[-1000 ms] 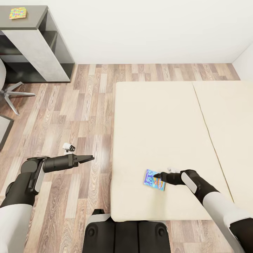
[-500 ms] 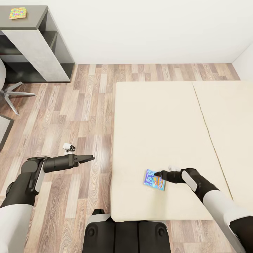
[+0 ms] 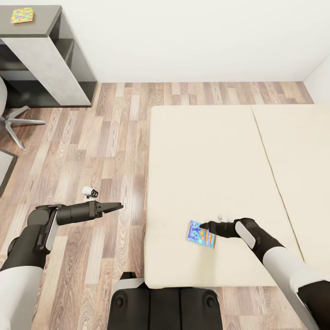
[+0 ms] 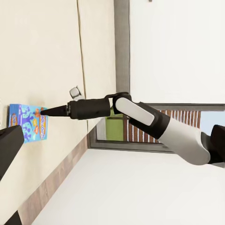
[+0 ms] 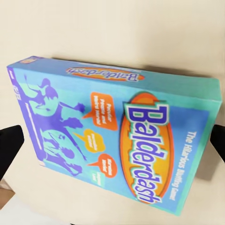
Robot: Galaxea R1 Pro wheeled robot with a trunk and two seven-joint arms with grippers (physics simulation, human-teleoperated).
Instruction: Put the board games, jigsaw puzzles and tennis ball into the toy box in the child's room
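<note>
Straddling the blue board game [image 3: 200, 233] near the bed's [image 3: 206, 151] front edge, the right hand [image 3: 205, 225] gapes wide.

puzzle [image 3: 22, 15] pieces too small, chair [image 3: 11, 120] cropped

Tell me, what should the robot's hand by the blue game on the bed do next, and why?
Probably lower a little and close on the board game. The right gripper sits just over the box's edge, and the right wrist view shows its dark fingers spread on either side of the box, which lies flat on the bed, not gripped yet.
</note>
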